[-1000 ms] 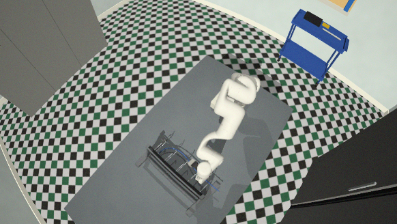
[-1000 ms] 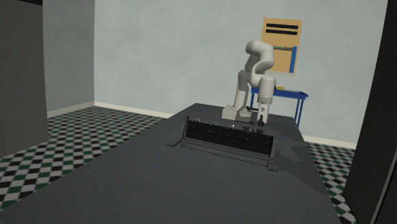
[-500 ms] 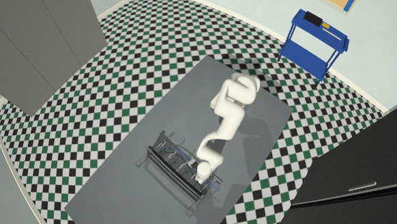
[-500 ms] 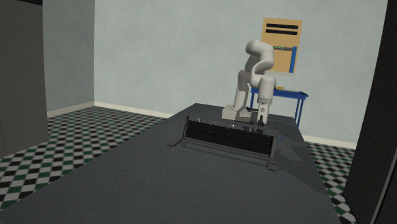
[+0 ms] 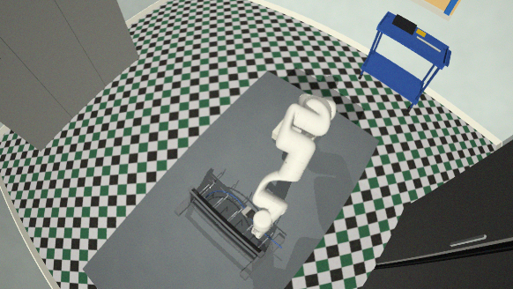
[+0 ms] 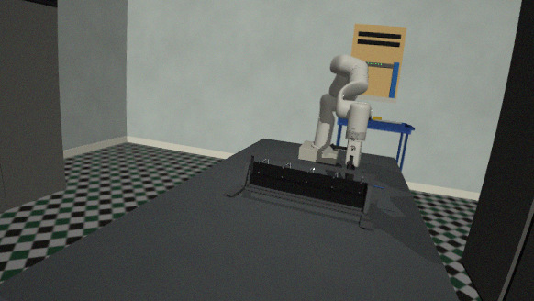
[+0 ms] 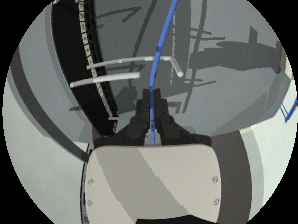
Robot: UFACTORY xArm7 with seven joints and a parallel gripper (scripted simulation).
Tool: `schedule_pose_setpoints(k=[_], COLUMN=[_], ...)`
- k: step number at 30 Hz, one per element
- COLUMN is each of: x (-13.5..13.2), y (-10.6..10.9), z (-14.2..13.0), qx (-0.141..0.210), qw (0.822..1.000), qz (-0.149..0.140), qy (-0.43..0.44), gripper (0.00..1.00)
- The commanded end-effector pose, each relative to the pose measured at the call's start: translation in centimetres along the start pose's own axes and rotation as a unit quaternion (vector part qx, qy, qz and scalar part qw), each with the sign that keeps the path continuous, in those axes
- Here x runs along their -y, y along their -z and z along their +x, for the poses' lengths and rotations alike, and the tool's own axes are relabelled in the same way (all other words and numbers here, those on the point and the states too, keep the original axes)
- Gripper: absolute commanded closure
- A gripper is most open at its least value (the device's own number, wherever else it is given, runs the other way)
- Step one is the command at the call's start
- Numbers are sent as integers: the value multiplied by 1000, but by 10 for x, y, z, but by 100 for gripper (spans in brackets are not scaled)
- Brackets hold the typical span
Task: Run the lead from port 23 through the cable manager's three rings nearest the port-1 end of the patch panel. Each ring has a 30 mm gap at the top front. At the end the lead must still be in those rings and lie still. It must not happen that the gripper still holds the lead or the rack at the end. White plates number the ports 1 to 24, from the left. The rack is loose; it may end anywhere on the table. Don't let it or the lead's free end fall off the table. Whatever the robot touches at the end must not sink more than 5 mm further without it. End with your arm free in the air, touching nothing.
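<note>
The black rack with the patch panel (image 5: 225, 218) stands on the grey table; it also shows in the exterior view (image 6: 306, 184). The thin blue lead (image 7: 161, 50) runs from my fingers up across the wire rings (image 7: 127, 72) of the cable manager. In the top view the blue lead (image 5: 225, 194) arcs behind the panel. My gripper (image 7: 151, 97) is shut on the lead and hangs just above the rings near the rack's right end (image 6: 350, 161). The port numbers are too small to read.
No loose piece of blue lead (image 6: 378, 186) lies on the table right of the rack. The table edge runs close to the rack's right end (image 5: 282, 269). A blue cart (image 5: 407, 55) stands on the floor beyond the table.
</note>
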State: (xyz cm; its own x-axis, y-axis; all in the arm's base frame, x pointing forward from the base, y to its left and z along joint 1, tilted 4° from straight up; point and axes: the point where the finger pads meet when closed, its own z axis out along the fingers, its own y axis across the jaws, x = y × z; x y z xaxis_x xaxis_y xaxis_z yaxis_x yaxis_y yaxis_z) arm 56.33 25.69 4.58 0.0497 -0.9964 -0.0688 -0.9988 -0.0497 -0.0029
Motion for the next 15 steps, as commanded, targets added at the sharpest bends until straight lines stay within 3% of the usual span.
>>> schedule_pose_setpoints(k=[1,15], x=[8,26], y=[3,3], z=[0,0], qx=[1,1], qw=[1000,1000], qz=[3,3], qy=[0,0], gripper=[100,100])
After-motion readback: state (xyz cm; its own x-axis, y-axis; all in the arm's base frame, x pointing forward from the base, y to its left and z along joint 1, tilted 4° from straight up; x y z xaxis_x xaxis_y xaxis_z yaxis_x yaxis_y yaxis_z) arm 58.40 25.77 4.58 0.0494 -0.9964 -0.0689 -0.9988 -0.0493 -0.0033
